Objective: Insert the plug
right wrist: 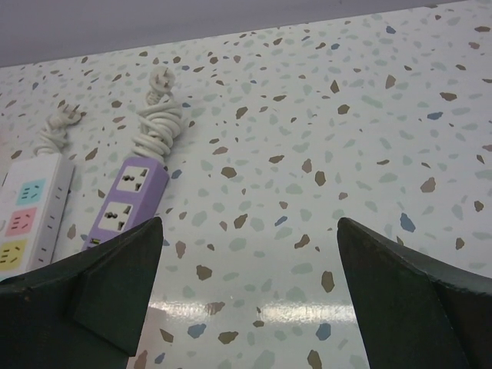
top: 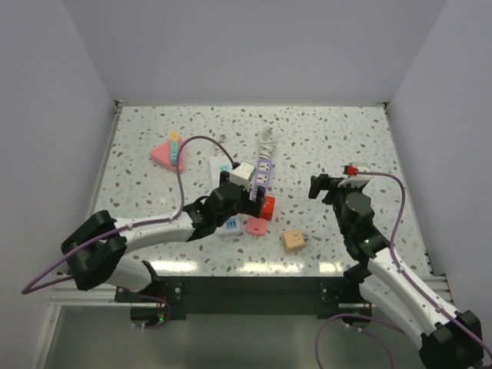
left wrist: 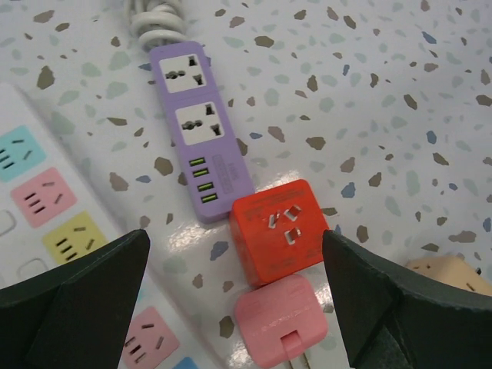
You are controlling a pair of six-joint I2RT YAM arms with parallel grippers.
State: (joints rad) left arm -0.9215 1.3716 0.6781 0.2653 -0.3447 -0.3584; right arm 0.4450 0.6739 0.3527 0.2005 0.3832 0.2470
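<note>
The purple power strip (top: 263,171) lies mid-table, its coiled white cord at the far end; it also shows in the left wrist view (left wrist: 201,131) and the right wrist view (right wrist: 127,200). A red cube adapter (left wrist: 280,231) lies prongs up at the strip's near end, and a pink plug (left wrist: 280,319) touches it on the near side. My left gripper (left wrist: 234,250) is open and empty, hovering above the red cube (top: 267,206) and pink plug (top: 257,226). My right gripper (top: 327,184) is open and empty above bare table at the right (right wrist: 250,231).
A white power strip (left wrist: 38,207) with coloured sockets lies left of the purple one, partly under my left arm. A tan cube adapter (top: 292,241) sits near the front. A pink triangular block (top: 163,154) lies at the far left.
</note>
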